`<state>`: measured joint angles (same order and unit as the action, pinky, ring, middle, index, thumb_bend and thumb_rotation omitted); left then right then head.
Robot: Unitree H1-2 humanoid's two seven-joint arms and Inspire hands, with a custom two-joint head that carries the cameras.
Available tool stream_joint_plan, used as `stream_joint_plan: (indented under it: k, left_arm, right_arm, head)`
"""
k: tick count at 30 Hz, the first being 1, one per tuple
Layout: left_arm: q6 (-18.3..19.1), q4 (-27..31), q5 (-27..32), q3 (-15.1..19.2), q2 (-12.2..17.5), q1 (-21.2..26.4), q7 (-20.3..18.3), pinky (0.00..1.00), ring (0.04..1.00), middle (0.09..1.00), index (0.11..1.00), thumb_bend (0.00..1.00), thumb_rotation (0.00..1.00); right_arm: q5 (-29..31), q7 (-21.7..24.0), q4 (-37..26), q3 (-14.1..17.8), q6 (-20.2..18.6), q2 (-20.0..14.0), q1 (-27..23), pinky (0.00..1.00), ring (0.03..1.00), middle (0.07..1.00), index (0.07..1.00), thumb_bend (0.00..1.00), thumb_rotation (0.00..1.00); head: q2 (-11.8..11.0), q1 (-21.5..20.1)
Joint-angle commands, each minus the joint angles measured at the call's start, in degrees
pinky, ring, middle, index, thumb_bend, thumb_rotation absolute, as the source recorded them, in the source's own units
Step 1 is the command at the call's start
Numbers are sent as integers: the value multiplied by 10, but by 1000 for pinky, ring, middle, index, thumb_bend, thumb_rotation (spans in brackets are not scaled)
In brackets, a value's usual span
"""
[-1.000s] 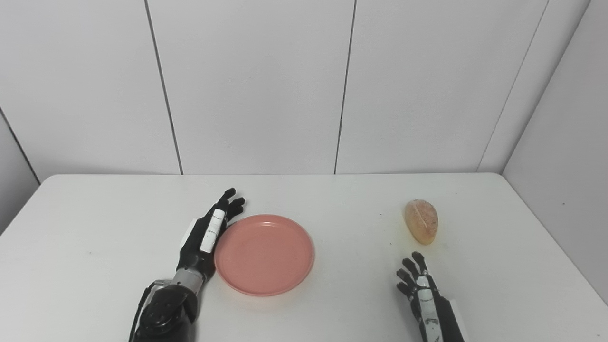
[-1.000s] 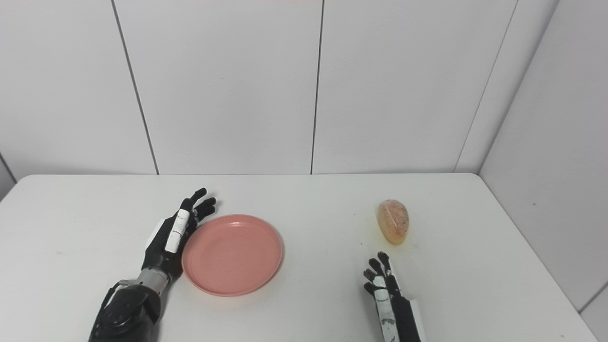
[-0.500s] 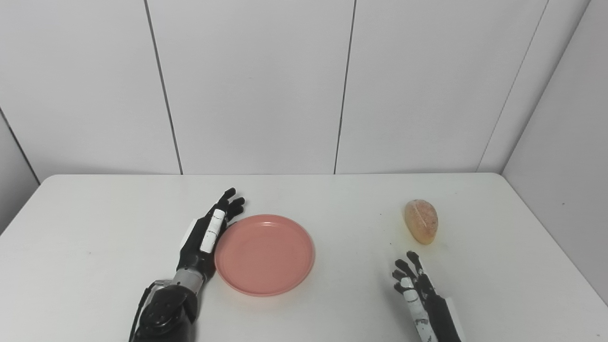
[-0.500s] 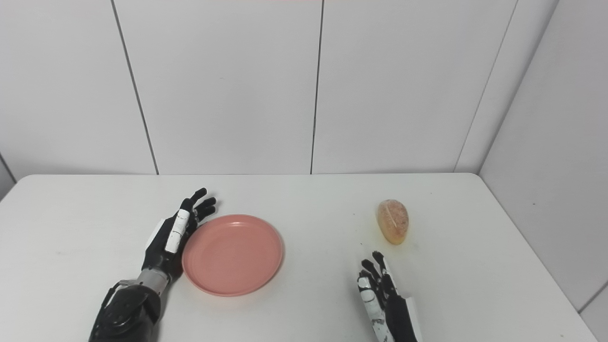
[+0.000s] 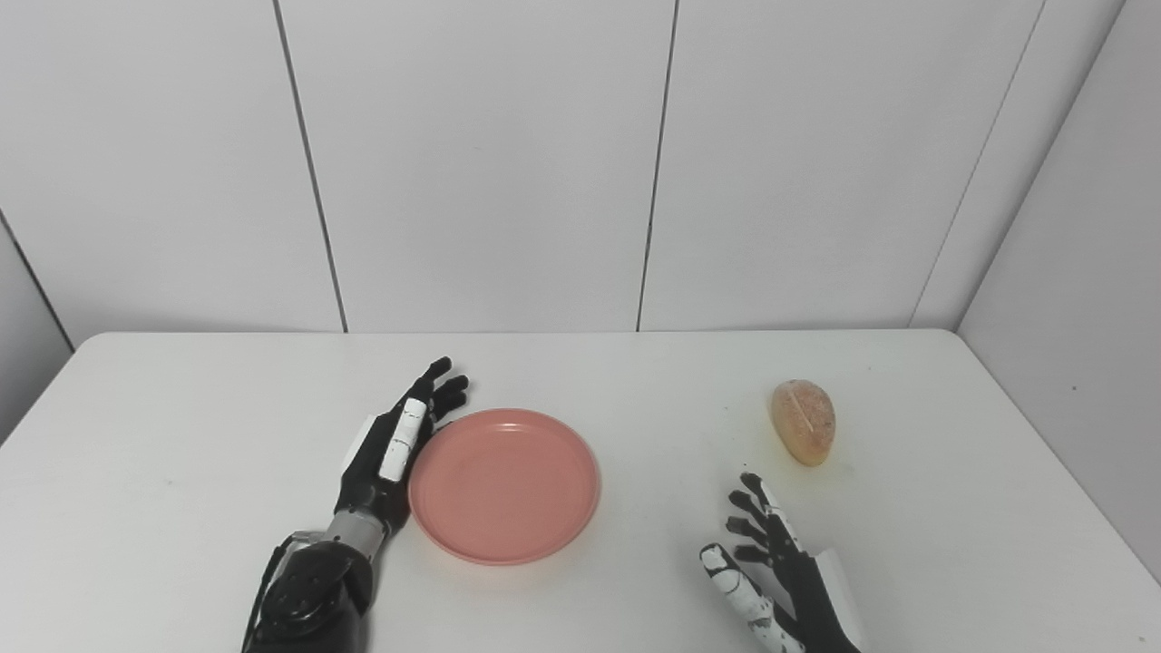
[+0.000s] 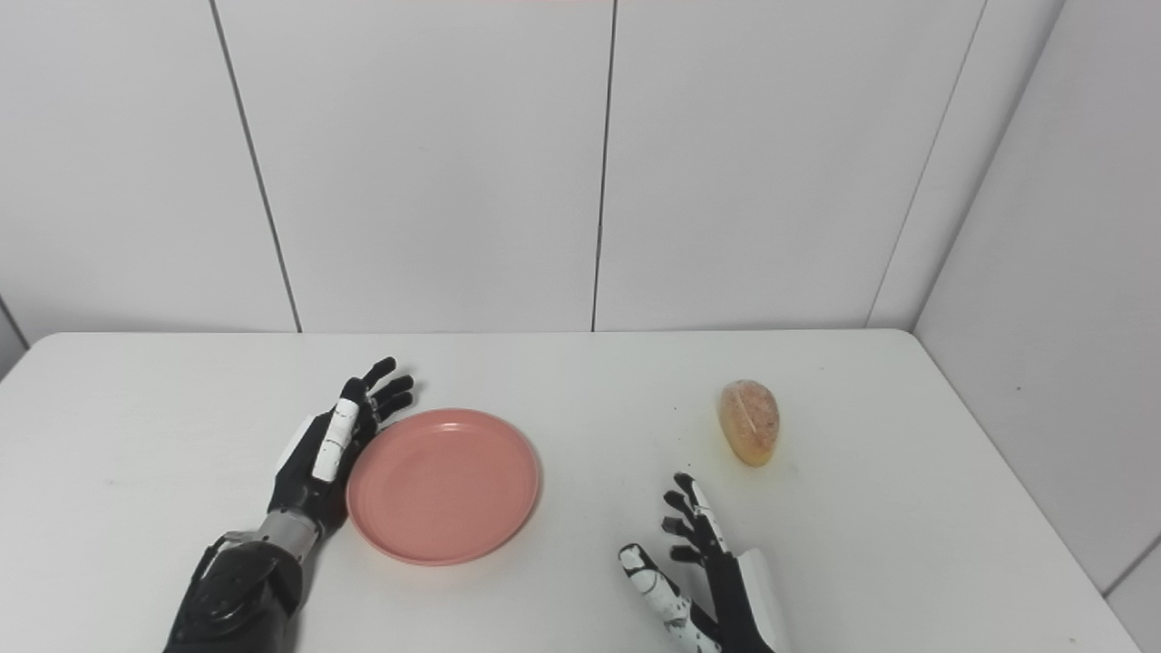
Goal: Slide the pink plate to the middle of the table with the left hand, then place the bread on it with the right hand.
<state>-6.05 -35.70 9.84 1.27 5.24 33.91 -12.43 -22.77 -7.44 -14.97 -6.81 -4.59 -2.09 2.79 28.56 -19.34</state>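
The pink plate (image 5: 504,483) lies flat on the white table (image 5: 181,472), a little left of the middle. My left hand (image 5: 392,447) rests open along the plate's left rim, fingers stretched toward the wall and touching or nearly touching the edge. The bread (image 5: 803,423), a small oval golden roll, lies on the table at the right. My right hand (image 5: 771,571) is open near the front edge, fingers and thumb spread, below and left of the bread and well apart from it. It holds nothing.
White wall panels (image 5: 490,163) close off the back of the table, and a side wall (image 5: 1079,272) stands just past its right edge. Bare tabletop lies between the plate and the bread.
My right hand has drifted left and turned, its thumb swinging out and the fingers spreading wider. The left hand, plate and bread have stayed where they were.
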Motion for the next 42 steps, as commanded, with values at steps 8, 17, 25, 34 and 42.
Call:
stream_joint_plan:
  k: [8, 17, 25, 34, 42]
  left_arm:
    - [-2, -26, -2, -1, -1, 10, -6, 784, 898, 876, 902, 886, 885]
    - [-5, -28, 1, 1, 0, 8, -9, 786, 892, 878, 904, 884, 876]
    - [-7, -31, -1, 3, 1, 9, -11, 788, 894, 875, 903, 890, 877]
    - [-9, -34, -2, 3, 1, 8, -11, 799, 900, 876, 908, 882, 883]
    - [-10, -35, -3, 3, 0, 8, -10, 794, 893, 879, 905, 882, 882]
  right_arm:
    - [-128, 43, -90, 5, -89, -21, -64, 589, 739, 854, 895, 888, 821]
    - [-266, 106, -111, -5, -143, -59, -134, 535, 678, 823, 872, 909, 702]
    - [-335, 138, -83, 11, -178, -67, -189, 475, 663, 840, 892, 909, 692]
    - [-427, 104, -8, 29, -193, -104, -242, 516, 711, 844, 885, 915, 742]
    - [-449, 117, 41, 41, -213, -121, -275, 646, 795, 870, 872, 917, 723]
  head:
    - [-4, -2]
    - [-6, 0]
    - [-7, -3]
    - [-7, -4]
    - [-9, -2]
